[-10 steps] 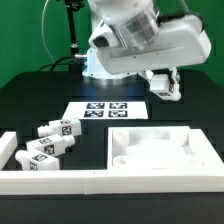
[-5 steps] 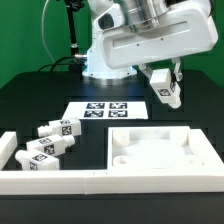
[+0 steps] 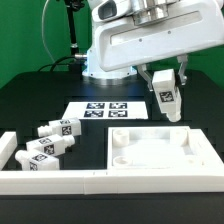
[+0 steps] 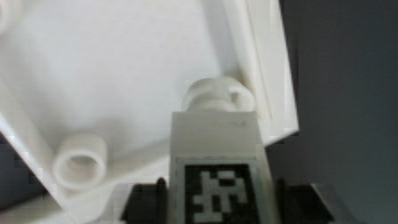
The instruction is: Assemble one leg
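Right, up front a white rail [image 3: 60,182], three spare legs [image 3: 48,148] lying just behind it, then the square panel [image 3: 160,150] with corner sockets [image 4: 217,94], gripper [image 3: 166,97] pinching the leg [image 3: 168,108] upright, hovering by the panel's far corner on the exterior view's right, marker board [image 3: 105,110] beyond.

Our exterior camera stands off the arm, facing the robot base [image 3: 103,66] across the table [image 3: 30,110], raised a little and tilted down. From that middling distance the base sits at twelve o'clock, the marker board [image 3: 105,109] near the centre and the panel [image 3: 165,162] at five o'clock. Our wrist camera looks past the gripper [image 4: 217,202] along the leg [image 4: 217,150], very close above the panel. Both views share the leg and part of the panel.
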Controlling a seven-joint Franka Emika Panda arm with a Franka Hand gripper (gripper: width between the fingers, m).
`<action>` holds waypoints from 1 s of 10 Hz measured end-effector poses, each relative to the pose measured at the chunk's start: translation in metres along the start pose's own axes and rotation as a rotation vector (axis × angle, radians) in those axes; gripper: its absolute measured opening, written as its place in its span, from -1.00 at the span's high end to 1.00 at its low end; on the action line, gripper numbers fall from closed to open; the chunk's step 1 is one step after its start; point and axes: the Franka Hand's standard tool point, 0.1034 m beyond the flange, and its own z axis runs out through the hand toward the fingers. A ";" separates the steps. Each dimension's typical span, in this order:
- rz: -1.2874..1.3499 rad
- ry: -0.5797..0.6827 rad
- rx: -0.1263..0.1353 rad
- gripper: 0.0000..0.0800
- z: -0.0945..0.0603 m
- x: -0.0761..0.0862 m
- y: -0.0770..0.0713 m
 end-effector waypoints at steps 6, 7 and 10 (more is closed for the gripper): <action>-0.279 0.159 -0.006 0.29 0.011 0.001 -0.022; -0.373 0.161 -0.032 0.29 0.016 0.004 -0.010; -0.368 0.162 -0.031 0.29 0.016 0.012 0.002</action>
